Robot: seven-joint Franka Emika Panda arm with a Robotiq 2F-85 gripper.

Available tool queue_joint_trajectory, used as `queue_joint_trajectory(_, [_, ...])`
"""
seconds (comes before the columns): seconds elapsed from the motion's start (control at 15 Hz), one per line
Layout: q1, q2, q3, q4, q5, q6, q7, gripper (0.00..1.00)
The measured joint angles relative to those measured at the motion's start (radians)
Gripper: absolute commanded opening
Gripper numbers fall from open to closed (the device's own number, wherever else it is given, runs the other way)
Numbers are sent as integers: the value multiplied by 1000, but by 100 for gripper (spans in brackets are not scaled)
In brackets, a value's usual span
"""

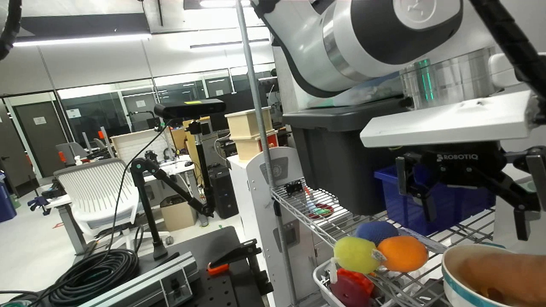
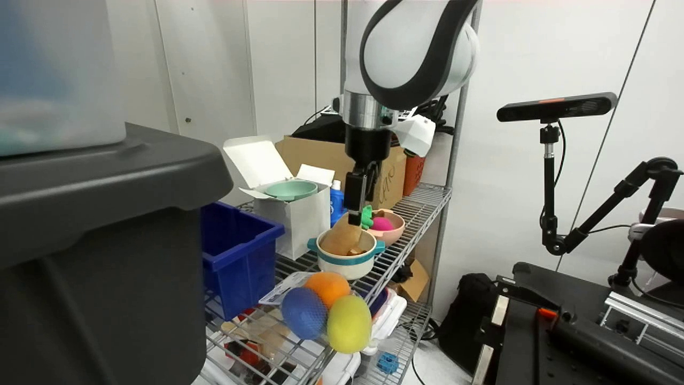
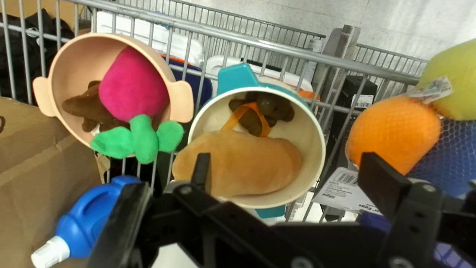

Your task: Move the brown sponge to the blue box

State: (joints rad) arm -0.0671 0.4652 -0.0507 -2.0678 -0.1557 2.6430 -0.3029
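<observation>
The brown sponge (image 3: 241,165), a rounded tan-brown lump, leans in a cream pot (image 3: 312,160) with teal handles; one end rests over the rim. Beside it in the pot lies a dark brown plush (image 3: 269,108) with an orange strap. In both exterior views the blue box (image 2: 243,262) stands on the wire shelf, next to the dark grey tote (image 2: 107,299). My gripper (image 1: 475,221) hangs above the pot, fingers spread wide with nothing held. From the wrist, the left finger (image 3: 200,169) overlaps the sponge, while the right finger (image 3: 383,186) covers part of the egg package.
A bundle of large toy eggs, including an orange egg (image 3: 394,130), lies near the pot. On its opposite side sit a peach bowl (image 3: 74,56) with a pink plush, a blue bottle (image 3: 85,216) and a cardboard box (image 3: 41,178). A white box (image 2: 299,224) stands behind.
</observation>
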Motion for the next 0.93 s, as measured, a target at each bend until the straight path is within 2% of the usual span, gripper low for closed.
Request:
queue_joint_trajectory(0.53, [-6,108,6,139,0,0,0,100])
queue_joint_trajectory(0.93, [-9,137,5,173,0,0,28,100])
